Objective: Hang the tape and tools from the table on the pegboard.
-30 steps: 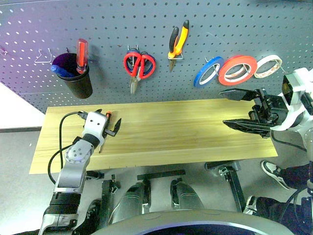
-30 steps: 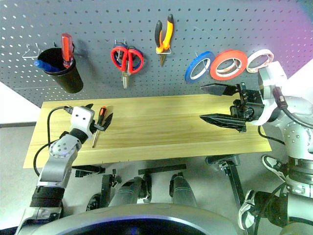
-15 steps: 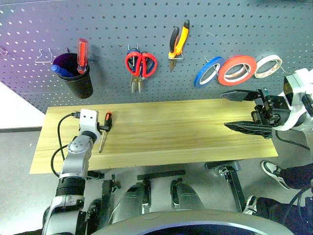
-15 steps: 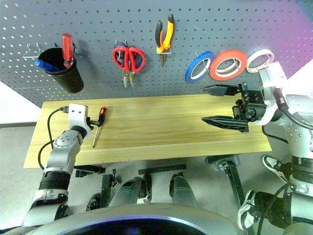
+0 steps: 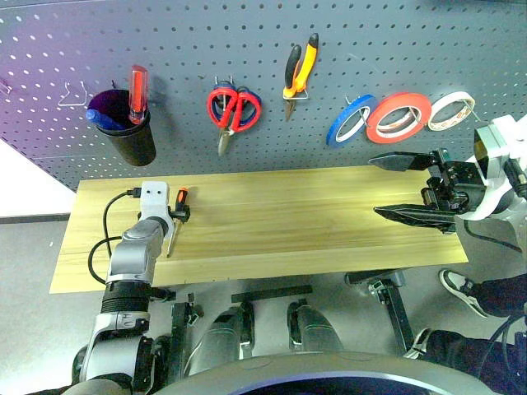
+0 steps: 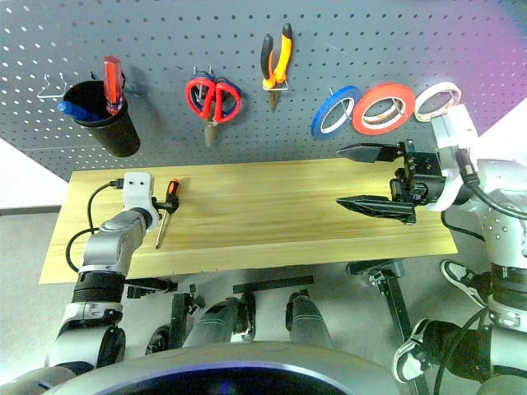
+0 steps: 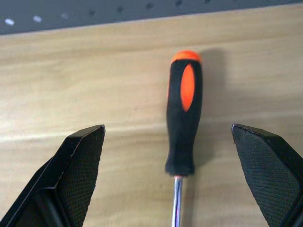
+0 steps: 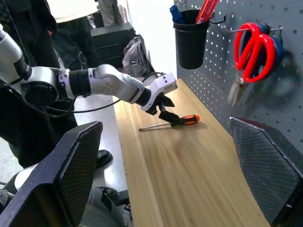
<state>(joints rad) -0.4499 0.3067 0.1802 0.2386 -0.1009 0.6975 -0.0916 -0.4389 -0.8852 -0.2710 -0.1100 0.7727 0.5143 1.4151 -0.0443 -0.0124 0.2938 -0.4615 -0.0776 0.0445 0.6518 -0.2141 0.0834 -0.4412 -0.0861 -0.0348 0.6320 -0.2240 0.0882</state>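
1. Your left gripper [image 7: 173, 175] was wide open, one finger on each side of the screwdriver [image 7: 183, 125], not touching it.
2. The screwdriver lay flat on the table [image 5: 288, 222] near the table's left end, its orange-and-black handle toward the pegboard [image 5: 263, 74], its shaft pointing away from the pegboard.
3. Your right gripper [image 5: 403, 185] was also wide open and empty, held above the table's right end with its fingers [image 5: 395, 160] pointing toward the screwdriver end.
4. The red-handled scissors [image 5: 230, 113] hung on the pegboard, above the table's left-middle part, blue-handled scissors [image 8: 275, 49] behind them on the same hook.
5. The pliers [image 5: 298, 72] hung on the pegboard just right of the scissors, jaws down.
6. The orange-red tape [image 5: 399, 117] hung on the pegboard above the table's right end, between a blue roll [image 5: 350, 119] and a beige-white roll [image 5: 451, 111], overlapping both.
7. A black cup [image 5: 132, 132] hung on the pegboard above the table's left end, with a thick red-handled screwdriver [image 5: 137, 92] in it.
8. An empty wire hook [image 5: 74, 95] sat on the pegboard just left of the cup.
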